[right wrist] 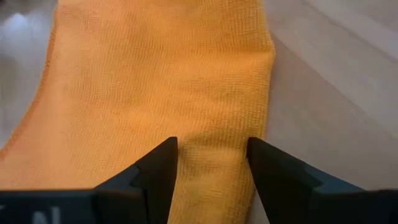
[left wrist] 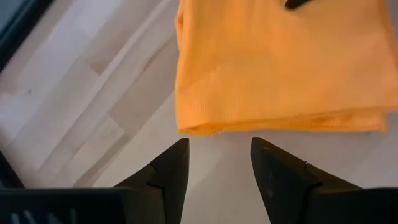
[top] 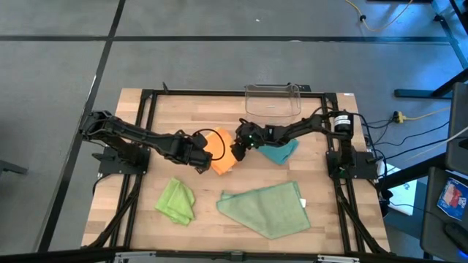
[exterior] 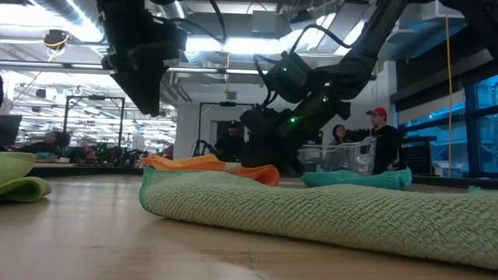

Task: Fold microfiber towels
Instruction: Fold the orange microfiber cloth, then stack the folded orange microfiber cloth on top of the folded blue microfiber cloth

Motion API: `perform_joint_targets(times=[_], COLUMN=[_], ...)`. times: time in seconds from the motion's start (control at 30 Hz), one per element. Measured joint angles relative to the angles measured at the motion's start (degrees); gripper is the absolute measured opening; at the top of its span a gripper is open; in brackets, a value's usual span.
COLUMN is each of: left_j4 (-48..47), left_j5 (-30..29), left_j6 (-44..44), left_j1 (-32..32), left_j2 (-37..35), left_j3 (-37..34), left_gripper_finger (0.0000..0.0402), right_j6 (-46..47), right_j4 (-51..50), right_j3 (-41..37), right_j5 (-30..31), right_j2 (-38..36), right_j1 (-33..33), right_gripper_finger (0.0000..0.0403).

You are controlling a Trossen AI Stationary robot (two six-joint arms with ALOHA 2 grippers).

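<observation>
Sage towel (exterior: 327, 214) foremost; orange towel (top: 221, 155) behind; no legible writing.

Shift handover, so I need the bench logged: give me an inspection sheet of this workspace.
Surface: pale wooden table.
Job's things: folded orange microfiber towel at centre; teal towel; lime green towel; large sage green towel.
Clutter: clear plastic bin at far edge.
Hands: left hand open beside orange towel; right hand open over it.
Cables: yellow cable on floor.
Surroundings: people behind table.

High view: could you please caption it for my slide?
Both open grippers meet over the orange towel.
</observation>
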Motion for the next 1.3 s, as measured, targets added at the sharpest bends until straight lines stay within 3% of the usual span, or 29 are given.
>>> perform_joint_targets(times=[0.2,0.47,0.57,0.8,0.97,1.3], left_j4=[3.4,7.1,7.2,7.7,8.0,8.0], left_j5=[-1.7,-4.4,-4.5,-5.3,-5.9,-5.9], left_j6=[0.0,0.0,0.0,0.1,0.1,0.2], left_j1=[-0.6,-2.1,-2.7,-3.1,-3.1,-3.1], left_j2=[0.0,0.0,0.0,0.0,0.0,0.0], left_j3=[0.0,0.0,0.0,0.0,0.0,0.0], left_gripper_finger=[0.0164,0.0164,0.0164,0.0164,0.0164,0.0164], right_j6=[-0.4,-1.6,-0.9,6.5,10.0,8.5], right_j4=[-0.9,-3.1,-3.4,-4.8,-2.9,-0.7], right_j3=[0.0,-0.2,-0.2,-0.3,-0.1,1.4], right_j5=[-0.6,16.3,18.0,12.5,13.3,8.3], right_j2=[-0.1,-5.5,-6.0,-2.7,-0.2,1.0], right_j1=[3.2,6.0,6.1,4.8,4.6,4.8], right_gripper_finger=[0.0200,0.0200,0.0200,0.0200,0.0195,0.0167])
